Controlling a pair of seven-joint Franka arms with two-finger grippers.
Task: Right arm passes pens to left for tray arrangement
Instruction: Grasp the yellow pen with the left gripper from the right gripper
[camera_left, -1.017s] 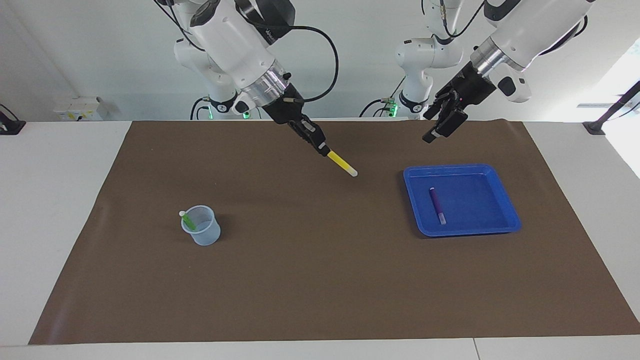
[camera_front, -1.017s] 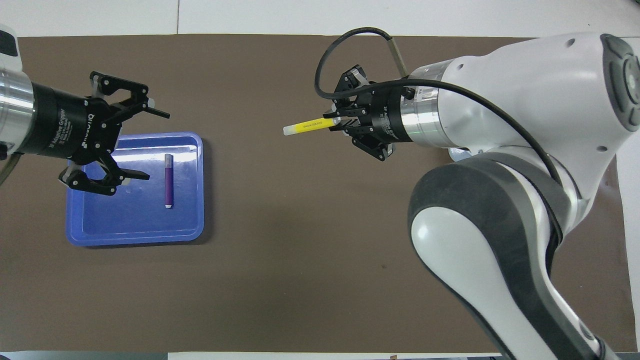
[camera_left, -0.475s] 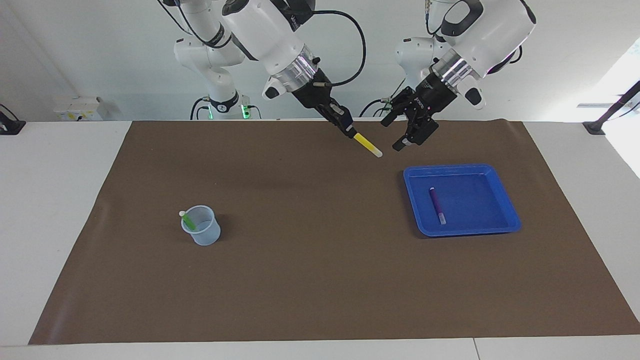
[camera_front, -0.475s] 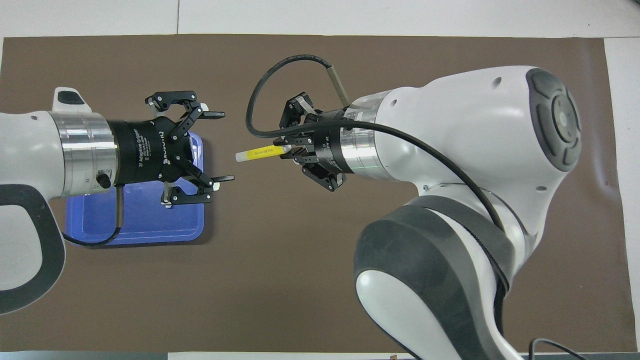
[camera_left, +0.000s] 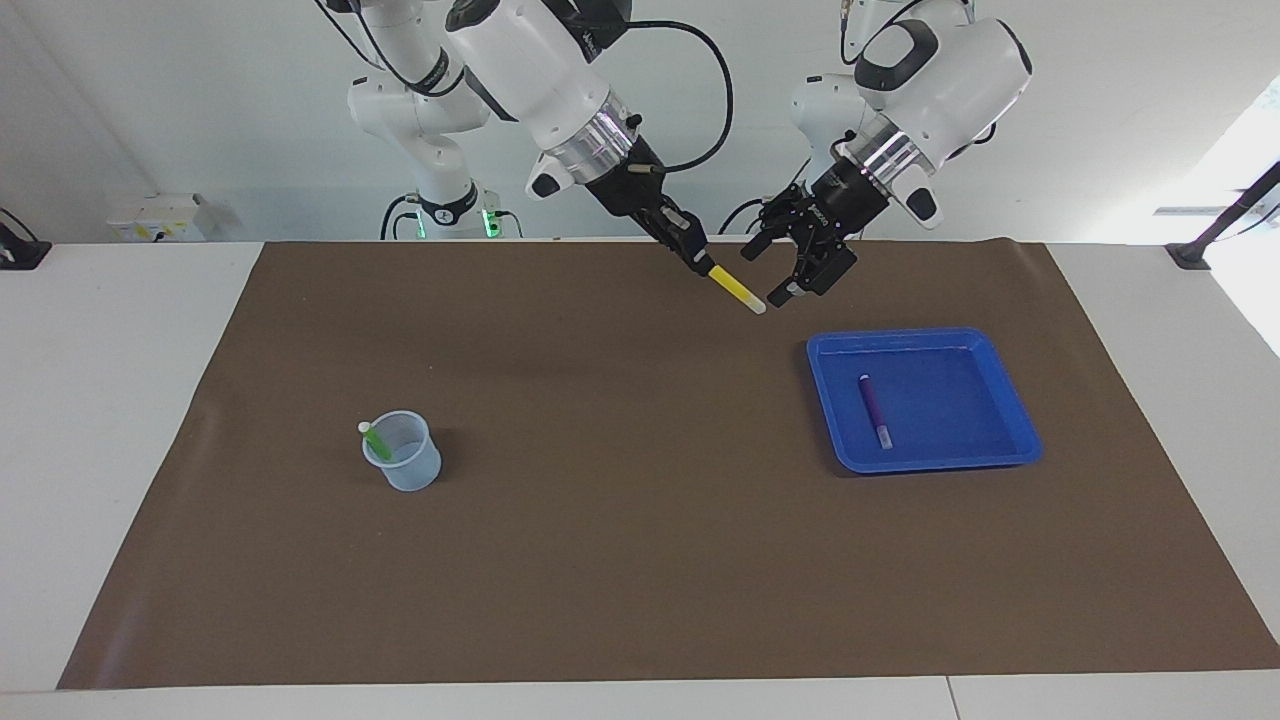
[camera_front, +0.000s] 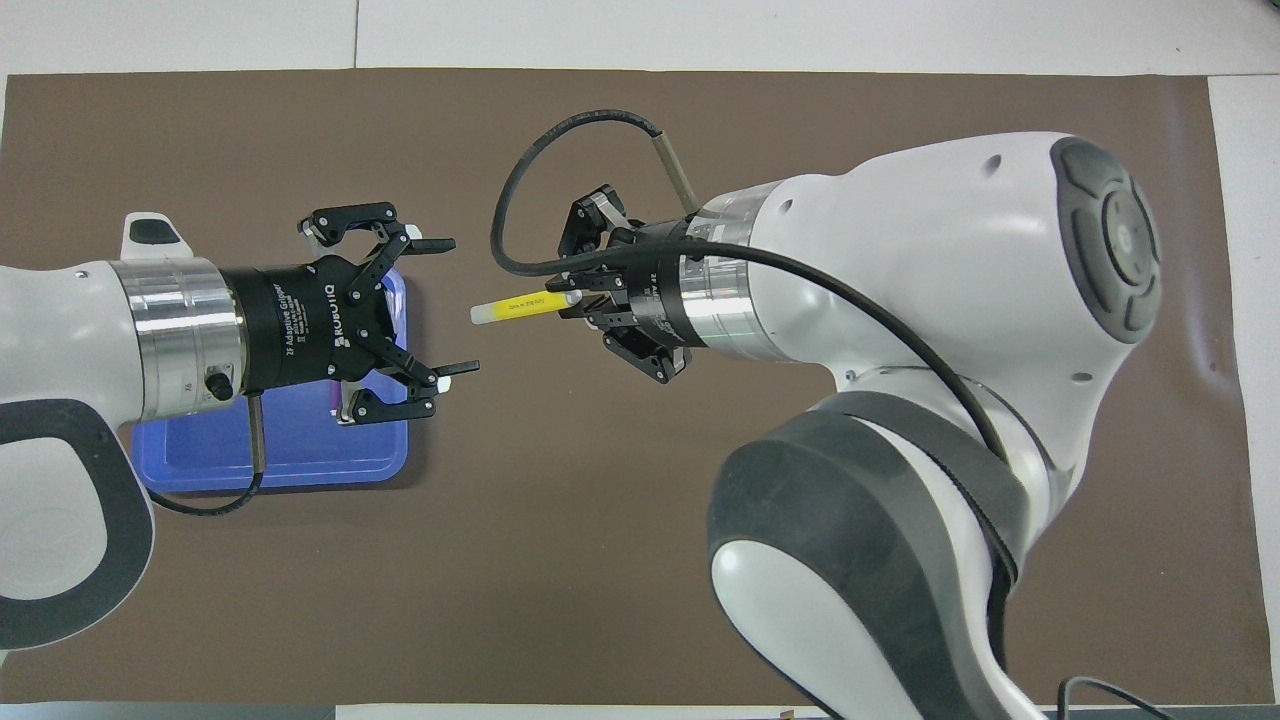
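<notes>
Both arms are raised over the brown mat (camera_left: 640, 560) that covers the white table (camera_left: 110, 400).

Right gripper (camera_left: 700, 262): clamped on the yellow marker pen (camera_left: 737, 293). It grips the pen by one end, and the pen's white-capped free end points toward the left gripper. The pen is in the air over bare mat, near the middle of the mat and beside the tray's corner. A black cable (camera_front: 540, 190) loops from the right arm's wrist.

Left gripper (camera_left: 775, 270): fingers spread wide apart, nothing held. It faces the pen's free end. In the overhead view the cap tip (camera_front: 480, 314) lies level with the gap between the two fingertips, just short of them. No contact between the left gripper and the pen is visible in either view.

Blue tray (camera_left: 1010, 400): flat on the mat toward the left arm's end of the table. The purple marker pen (camera_left: 874, 408) lies inside it on the floor of the tray. In the overhead view the left arm covers most of the tray, and this pen is hidden there.

Translucent pale-blue cup (camera_left: 403, 465): upright on the mat toward the right arm's end, well apart from the tray. The green marker pen (camera_left: 374, 439) stands tilted in it, white cap above the rim.
</notes>
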